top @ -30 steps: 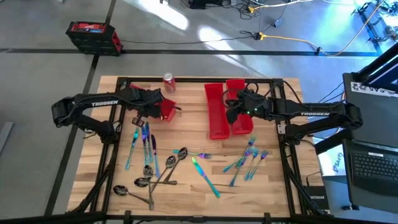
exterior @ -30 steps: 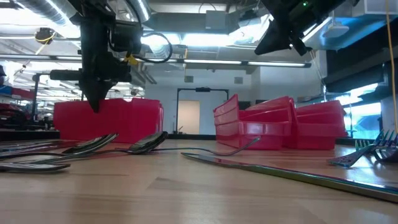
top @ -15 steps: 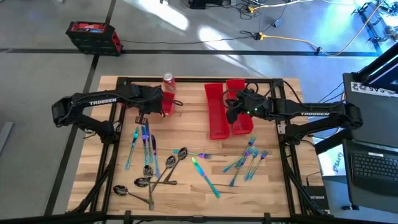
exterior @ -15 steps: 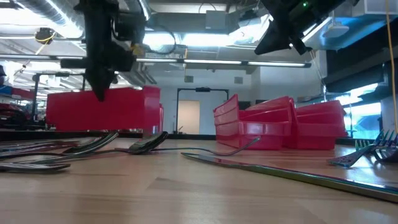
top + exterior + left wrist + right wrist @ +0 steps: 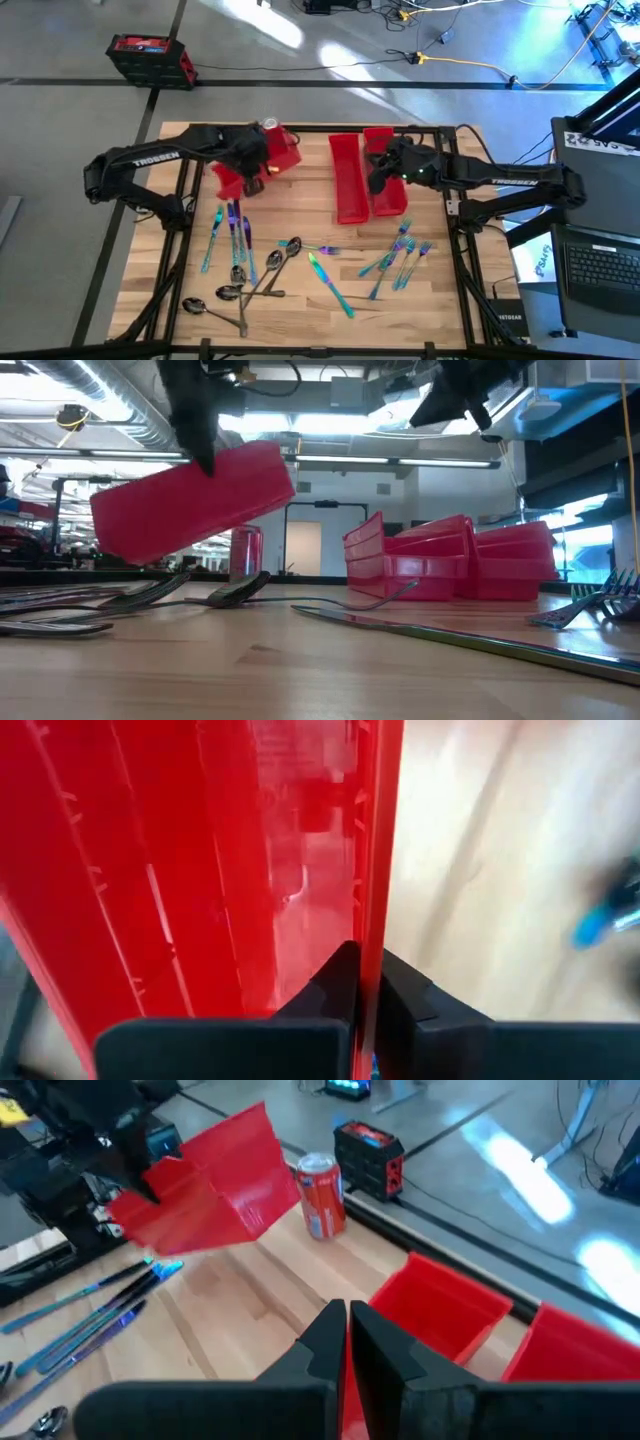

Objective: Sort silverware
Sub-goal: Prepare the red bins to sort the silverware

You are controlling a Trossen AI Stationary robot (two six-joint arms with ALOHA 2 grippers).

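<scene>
My left gripper (image 5: 248,162) is shut on a long red bin (image 5: 282,152), which hangs tilted in the air over the table's far left part, beside the red soda can (image 5: 270,127). In the low view the bin (image 5: 190,505) slopes down to one end. The silverware lies flat on the table: teal forks and knives (image 5: 230,232), dark spoons (image 5: 250,282), a teal knife (image 5: 330,285), and forks (image 5: 400,255) on the right. My right gripper (image 5: 375,180) hovers shut above two more red bins (image 5: 348,185), touching nothing. My left gripper pinches the bin's long side wall (image 5: 372,900) at its top edge, with one finger (image 5: 340,982) inside the bin and the other (image 5: 402,995) outside. It comes from above, pointing down. The bin is lifted clear of the table and tilted, one end lower.
Two red bins (image 5: 450,560) rest side by side on the far right of the table under my right gripper (image 5: 418,418). The soda can (image 5: 245,550) stands near the far edge. Bare wood lies between the left and right silverware groups. A black frame runs along the table's edges.
My left gripper has risen and moved to the right, carrying the red bin with it. The bin stood on the table a second ago; it is now lifted clear and tipped, and the soda can shows behind it.
</scene>
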